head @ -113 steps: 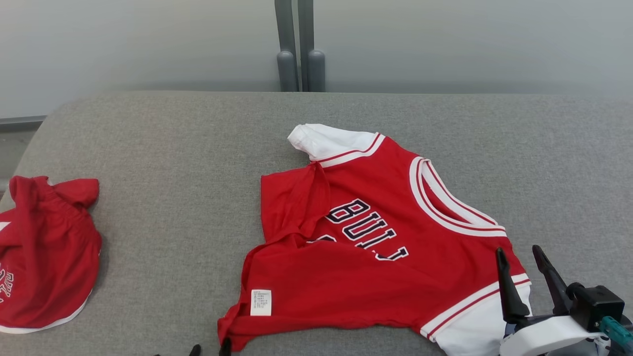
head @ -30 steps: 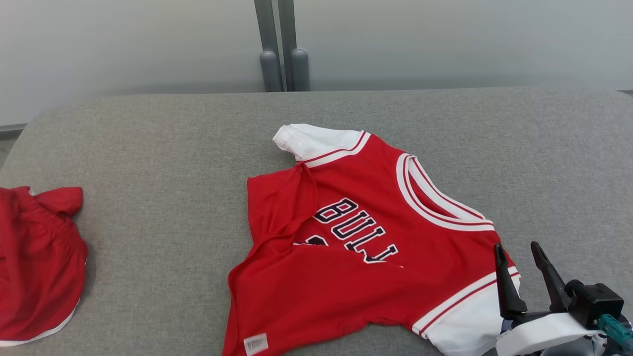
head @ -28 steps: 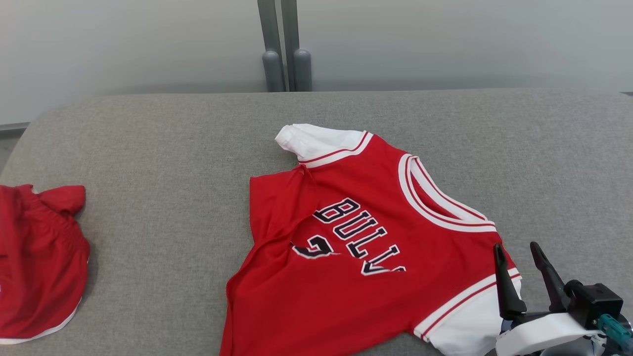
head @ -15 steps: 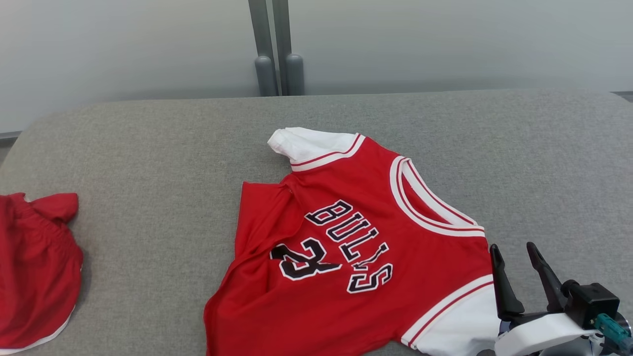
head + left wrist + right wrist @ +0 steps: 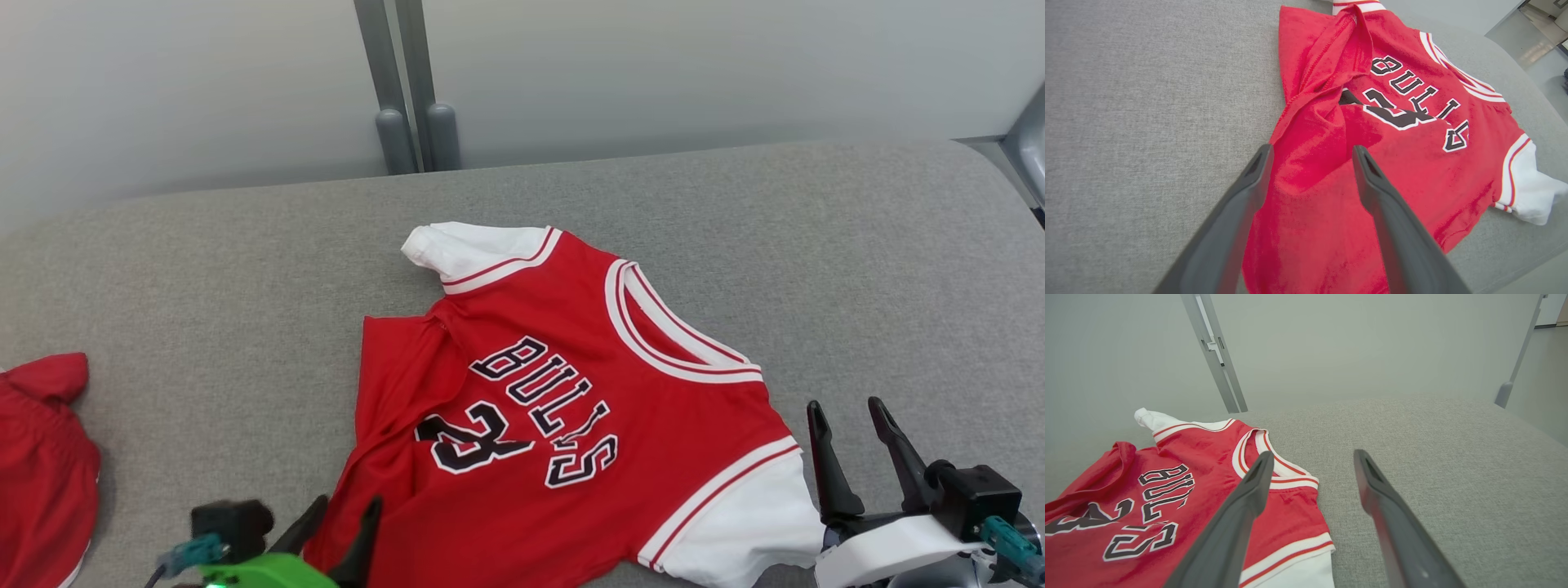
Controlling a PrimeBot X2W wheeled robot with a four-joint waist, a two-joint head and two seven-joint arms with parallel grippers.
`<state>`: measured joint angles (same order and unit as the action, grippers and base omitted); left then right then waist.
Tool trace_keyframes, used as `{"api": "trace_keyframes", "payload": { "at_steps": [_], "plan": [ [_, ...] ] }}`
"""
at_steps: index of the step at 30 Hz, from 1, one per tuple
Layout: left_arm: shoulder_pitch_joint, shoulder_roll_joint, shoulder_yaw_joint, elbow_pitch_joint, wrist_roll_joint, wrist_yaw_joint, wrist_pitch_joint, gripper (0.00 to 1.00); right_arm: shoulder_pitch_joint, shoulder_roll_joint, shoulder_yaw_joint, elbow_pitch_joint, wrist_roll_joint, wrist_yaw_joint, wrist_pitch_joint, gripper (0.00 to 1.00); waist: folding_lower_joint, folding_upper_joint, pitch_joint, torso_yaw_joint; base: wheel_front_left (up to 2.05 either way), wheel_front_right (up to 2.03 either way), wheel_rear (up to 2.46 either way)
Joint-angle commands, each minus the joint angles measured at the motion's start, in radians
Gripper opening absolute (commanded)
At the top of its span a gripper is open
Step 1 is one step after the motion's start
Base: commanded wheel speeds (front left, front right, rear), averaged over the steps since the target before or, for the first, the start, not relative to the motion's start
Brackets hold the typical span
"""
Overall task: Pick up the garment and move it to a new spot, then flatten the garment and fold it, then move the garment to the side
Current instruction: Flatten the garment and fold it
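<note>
Red jersey (image 5: 678, 425) spread lettering-up on a grey cushioned surface (image 5: 204, 269), both claws apart.

The woven grey surface runs the full width of the head view and rounds off at its far corners. A plain pale wall (image 5: 694, 65) stands behind it, with two grey upright posts (image 5: 408, 122) at the far edge. The jersey lies near the middle, collar toward the right, one white sleeve far and one near, and its left side is creased into a fold. Another red garment (image 5: 41, 465) sits at the left edge, well apart. The left gripper (image 5: 349, 502) is above the jersey's near-left hem, fingers spread, gripping nothing. The right gripper (image 5: 843, 406) is just beside the near sleeve, fingers wide and empty.
</note>
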<state>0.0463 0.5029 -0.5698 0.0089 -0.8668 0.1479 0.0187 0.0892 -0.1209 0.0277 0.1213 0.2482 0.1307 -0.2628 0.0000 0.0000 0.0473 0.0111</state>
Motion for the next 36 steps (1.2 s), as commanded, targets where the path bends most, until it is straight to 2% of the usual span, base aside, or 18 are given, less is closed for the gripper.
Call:
{"api": "trace_keyframes", "payload": {
  "at_steps": [1,6,9,10,14,15,16,21,26,33,35,36],
  "plan": [
    [-0.060,-0.028,-0.022,0.029,0.013,-0.009,0.026,1.00,-0.019,-0.004,0.005,-0.004,-0.002,0.000,-0.003,1.00,0.0000,0.0000,0.013,-0.022,0.00,0.00,0.00],
    [-0.228,-0.080,-0.120,0.188,0.082,-0.032,0.149,1.00,-0.037,0.004,0.020,0.000,0.001,0.000,-0.003,1.00,0.0000,0.0000,0.033,-0.076,0.00,0.00,0.00],
    [-0.291,-0.089,-0.168,0.262,0.101,-0.069,0.223,1.00,-0.037,0.008,0.015,0.001,0.002,0.000,-0.003,1.00,0.0000,0.0000,0.049,-0.104,0.00,0.00,0.00],
    [-0.311,-0.088,-0.193,0.283,0.111,-0.094,0.248,1.00,-0.036,0.010,0.013,0.002,0.002,0.000,-0.003,1.00,0.0000,0.0000,0.054,-0.114,0.00,0.00,0.00],
    [-0.351,-0.085,-0.238,0.363,0.132,-0.133,0.298,1.00,-0.041,0.016,0.007,0.001,0.003,0.000,-0.003,1.00,0.0000,0.0000,0.071,-0.139,0.00,0.00,0.00],
    [-0.360,-0.083,-0.246,0.385,0.146,-0.133,0.299,0.13,-0.043,0.017,0.007,0.001,0.003,0.000,-0.003,1.00,0.0000,0.0000,0.074,-0.144,0.00,0.00,0.00],
    [-0.363,-0.085,-0.253,0.407,0.146,-0.144,0.303,0.00,-0.046,0.019,0.009,0.002,0.003,0.000,-0.003,1.00,0.0000,0.0000,0.077,-0.151,0.00,0.00,0.00],
    [-0.396,-0.118,-0.222,0.449,0.144,-0.136,0.220,0.00,-0.054,0.026,0.004,0.003,0.006,0.000,-0.003,1.00,0.0000,0.0000,0.083,-0.163,0.00,0.00,0.00],
    [-0.483,-0.106,-0.185,0.486,0.182,-0.110,0.139,0.00,-0.065,0.026,0.002,-0.001,0.003,0.000,-0.003,1.00,0.0000,0.0000,0.098,-0.162,0.00,0.00,0.00],
    [-0.624,-0.084,-0.163,0.577,0.237,-0.107,0.081,0.00,-0.084,0.020,0.006,0.004,0.001,0.000,-0.003,1.00,0.0000,0.0000,0.111,-0.165,0.00,0.00,0.00],
    [-0.643,-0.094,-0.159,0.623,0.236,-0.106,0.062,0.00,-0.086,0.019,0.006,0.008,0.000,0.000,-0.003,1.00,0.0000,0.0000,0.110,-0.166,0.00,0.00,0.00],
    [-0.648,-0.102,-0.155,0.636,0.230,-0.108,0.051,0.16,-0.086,0.019,0.007,0.009,-0.001,0.000,-0.003,1.00,0.0000,0.0000,0.108,-0.166,0.00,0.00,0.00]
  ]
}}
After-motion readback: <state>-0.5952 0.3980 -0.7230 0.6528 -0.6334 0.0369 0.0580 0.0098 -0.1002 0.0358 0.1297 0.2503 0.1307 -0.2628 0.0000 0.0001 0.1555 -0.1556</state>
